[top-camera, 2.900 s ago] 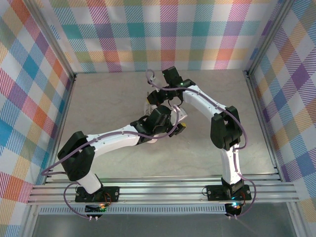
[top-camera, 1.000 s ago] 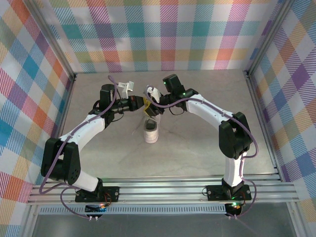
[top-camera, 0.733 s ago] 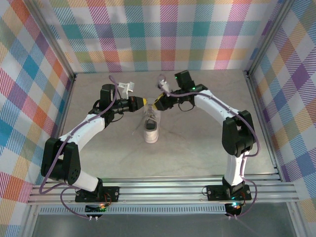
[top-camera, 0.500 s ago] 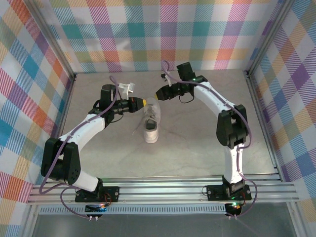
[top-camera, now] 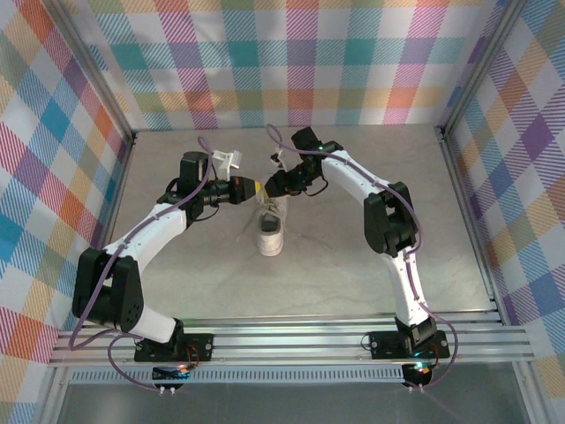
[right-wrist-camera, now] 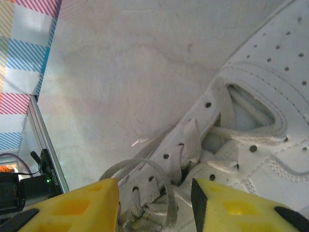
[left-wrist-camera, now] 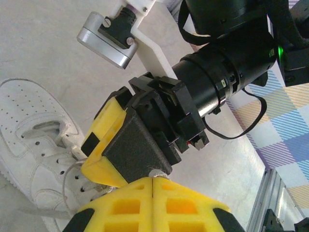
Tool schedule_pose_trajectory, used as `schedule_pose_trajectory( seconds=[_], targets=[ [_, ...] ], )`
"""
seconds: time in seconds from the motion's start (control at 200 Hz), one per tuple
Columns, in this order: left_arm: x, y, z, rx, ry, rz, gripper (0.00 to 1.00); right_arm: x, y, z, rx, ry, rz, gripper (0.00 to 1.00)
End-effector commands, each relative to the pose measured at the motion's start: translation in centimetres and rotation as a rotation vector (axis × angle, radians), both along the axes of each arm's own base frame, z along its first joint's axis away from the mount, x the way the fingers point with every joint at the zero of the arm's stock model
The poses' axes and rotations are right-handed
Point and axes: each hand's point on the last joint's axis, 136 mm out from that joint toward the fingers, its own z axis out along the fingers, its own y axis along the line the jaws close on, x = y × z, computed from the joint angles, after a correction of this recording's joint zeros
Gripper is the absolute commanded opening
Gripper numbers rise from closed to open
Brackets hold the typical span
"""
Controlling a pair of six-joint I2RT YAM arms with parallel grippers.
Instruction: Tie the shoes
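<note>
Plaid walls point(top-camera: 291, 62) box in the grey bench point(top-camera: 353, 256) on three sides, with aluminium rails point(top-camera: 291, 340) along its near edge. The left arm point(top-camera: 150, 230) and right arm point(top-camera: 371, 190) both reach in toward the bench's far-middle, and lilac cables point(top-camera: 205, 155) loop off them.

The sneaker point(top-camera: 270, 231) sits upright about mid-width, nearer the far edge than the near one, lengthwise near-to-far. Its far end is covered from above, because both grippers meet over it almost nose to nose.

Left gripper point(left-wrist-camera: 152, 181): yellow fingers pressed together. A scrap of white shows at the seam, can't tell if it's lace. The right gripper's black body crowds the left wrist view and hides the bench behind it.

Right gripper point(right-wrist-camera: 154, 193): fingers spread, sitting just over the eyelet rows. A loop of the laces point(right-wrist-camera: 145, 166) lies in the gap, not pinched. The laces are loose across the tongue, and one thin strand trails onto the bench beside the sneaker.
</note>
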Motion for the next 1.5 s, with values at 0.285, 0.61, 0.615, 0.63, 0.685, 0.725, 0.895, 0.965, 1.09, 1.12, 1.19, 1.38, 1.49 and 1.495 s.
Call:
schedule_pose_trajectory(
  seconds=[0.285,0.61,0.615,0.63,0.685,0.725,0.895,0.965,1.09,1.12,1.19,1.38,1.49,1.495],
  targets=[
    [0.0,0.5,2.4,0.011,-0.073,-0.002,0.00,-0.6,-0.1,0.3,-0.021,0.023,0.012,0.42],
    [-0.3,1.4,1.5,0.028,-0.046,0.013,0.00,0.0,0.2,2.5,0.041,-0.095,0.030,0.07],
    [-0.3,1.4,1.5,0.027,-0.046,0.014,0.00,0.0,0.1,2.7,0.041,-0.102,0.027,0.07],
    [-0.3,1.5,1.4,0.025,-0.042,0.015,0.00,0.0,0.1,2.8,0.041,-0.117,0.027,0.06],
    [-0.3,2.0,1.1,0.014,-0.031,0.027,0.00,0.1,-0.2,3.4,0.047,-0.175,0.025,0.05],
    [-0.3,2.3,0.8,0.007,-0.019,0.034,0.00,0.1,-0.4,4.0,0.055,-0.215,0.023,0.05],
    [-0.4,3.0,-0.7,0.001,0.019,0.050,0.00,-0.1,-0.6,5.7,0.112,-0.334,0.024,0.04],
    [-0.4,3.2,-1.5,-0.001,0.036,0.056,0.00,-0.1,-0.7,6.1,0.125,-0.373,0.014,0.04],
    [-0.6,3.4,-2.6,-0.002,0.061,0.064,0.00,-0.2,-1.0,7.0,0.153,-0.445,0.004,0.04],
    [-0.6,3.5,-2.9,0.001,0.068,0.066,0.00,-0.2,-1.0,7.1,0.157,-0.456,0.005,0.03],
    [-0.6,3.6,-3.5,0.010,0.077,0.068,0.00,-0.4,-1.0,7.0,0.162,-0.470,0.012,0.03],
    [-0.5,4.3,-6.0,0.022,0.122,0.089,0.00,-0.5,-1.2,5.7,0.148,-0.480,0.033,0.03],
    [-0.5,5.3,-6.9,0.026,0.137,0.119,0.00,-0.4,-1.3,5.3,0.138,-0.493,0.030,0.02],
    [-0.6,5.3,-6.9,0.027,0.137,0.120,0.00,-0.4,-1.3,5.3,0.137,-0.493,0.030,0.02]
  ],
)
